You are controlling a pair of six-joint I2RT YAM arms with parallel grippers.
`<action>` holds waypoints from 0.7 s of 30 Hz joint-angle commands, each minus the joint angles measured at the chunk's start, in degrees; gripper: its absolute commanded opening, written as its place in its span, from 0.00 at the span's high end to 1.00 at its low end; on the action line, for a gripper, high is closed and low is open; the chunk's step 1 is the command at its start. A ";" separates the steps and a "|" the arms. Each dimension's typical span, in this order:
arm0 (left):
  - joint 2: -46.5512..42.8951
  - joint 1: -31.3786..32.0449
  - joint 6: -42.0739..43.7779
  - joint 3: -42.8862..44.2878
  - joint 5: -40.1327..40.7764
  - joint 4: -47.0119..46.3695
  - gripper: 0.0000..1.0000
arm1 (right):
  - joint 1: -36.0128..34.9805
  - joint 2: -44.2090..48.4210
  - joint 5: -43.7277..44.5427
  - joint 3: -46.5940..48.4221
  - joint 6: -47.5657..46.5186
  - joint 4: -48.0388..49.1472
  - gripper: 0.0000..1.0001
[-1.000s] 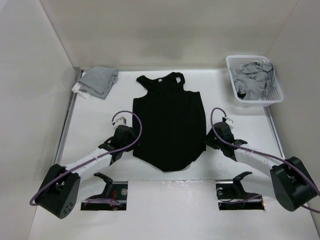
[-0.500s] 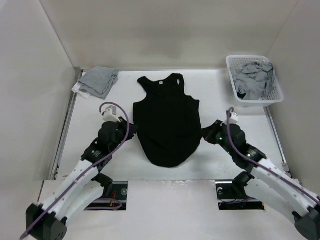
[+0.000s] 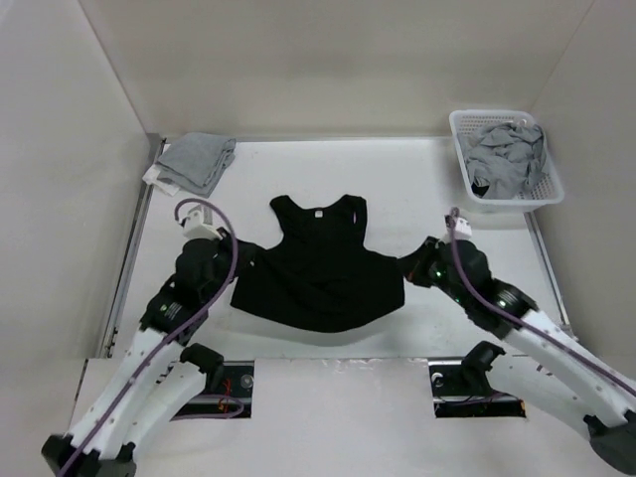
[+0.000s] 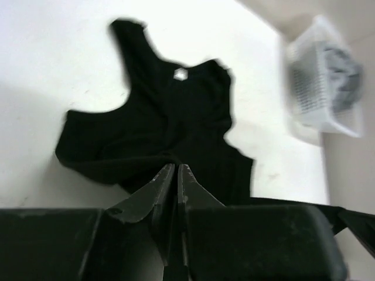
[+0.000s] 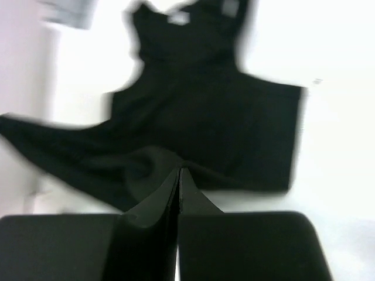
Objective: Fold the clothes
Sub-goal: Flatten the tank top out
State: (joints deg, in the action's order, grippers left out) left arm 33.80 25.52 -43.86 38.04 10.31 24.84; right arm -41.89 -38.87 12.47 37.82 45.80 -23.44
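- The left gripper [image 4: 176, 173] was closed on a pinch of black fabric at the left lower edge of the tank top [image 3: 318, 268]. Its wrist view showed the jaws pressed together with cloth gathered between them.
- The right gripper [image 5: 179, 174] was clamped the same way on the opposite lower edge, with fabric rucked at its tips.
- The tank top's lower part was lifted off the table [image 3: 298, 169], stretched wide between the two grippers. Its neck-to-hem axis ran straight away from the arm bases.
- Neither arm seemed nearer, since each held its own corner. The fold would likely depend on both carrying the hem away together, toward the neck.
- The lower part looked slack and bunched, and whether it was already doubled over could not be told.
- Further out, the straps and the small white neck label [image 3: 318, 212] lay flat on the far side.
- A folded grey cloth [image 3: 194, 162] sat in the far left corner.
- A white basket [image 3: 553, 191] of grey garments [image 3: 505, 154] sat at the far right.
- Both were well apart from the top, and nothing stood in the path.
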 commanded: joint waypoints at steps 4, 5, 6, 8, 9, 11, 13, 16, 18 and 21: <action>20.47 -5.34 -0.96 -6.31 -1.51 -20.05 0.95 | 16.43 -22.44 -9.74 -3.02 -3.88 19.29 0.99; 24.95 -6.83 -1.32 -5.44 -1.08 -23.92 0.94 | 19.14 -26.91 -10.79 -1.80 -3.96 22.01 0.99; 27.00 -7.36 -1.41 -4.91 -0.73 -25.61 0.94 | 20.56 -30.00 -11.32 -0.66 -4.31 23.51 0.99; 34.81 -8.95 -1.94 -1.50 -0.29 -30.63 0.94 | 23.29 -37.03 -12.20 3.02 -4.32 25.63 0.99; 38.58 -9.30 -1.50 0.96 0.41 -32.21 0.94 | 24.17 -40.20 -12.55 4.96 -4.32 26.25 0.99; 44.57 -10.53 -1.41 5.53 0.77 -33.54 0.94 | 25.84 -45.66 -13.17 8.66 -3.97 27.13 0.99; 49.06 -11.58 -1.23 9.40 0.51 -33.80 0.90 | 26.90 -49.18 -13.44 11.03 -3.09 27.57 0.98; 49.18 -11.42 -0.53 9.60 0.50 -34.07 0.74 | 27.34 -49.55 -12.56 10.35 -1.77 28.88 0.84; 45.93 -10.98 0.26 5.58 2.43 -35.12 0.67 | 26.99 -47.01 -11.60 7.54 -1.68 30.46 0.71; 36.02 -10.54 0.61 -3.91 5.33 -34.86 0.63 | 26.73 -39.47 -8.70 1.22 -1.42 31.79 0.63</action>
State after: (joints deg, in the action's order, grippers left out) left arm 78.46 14.50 -44.38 40.29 12.10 -8.23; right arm -14.94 -85.25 1.04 43.09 43.77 3.86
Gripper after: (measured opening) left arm 0.370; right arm 0.358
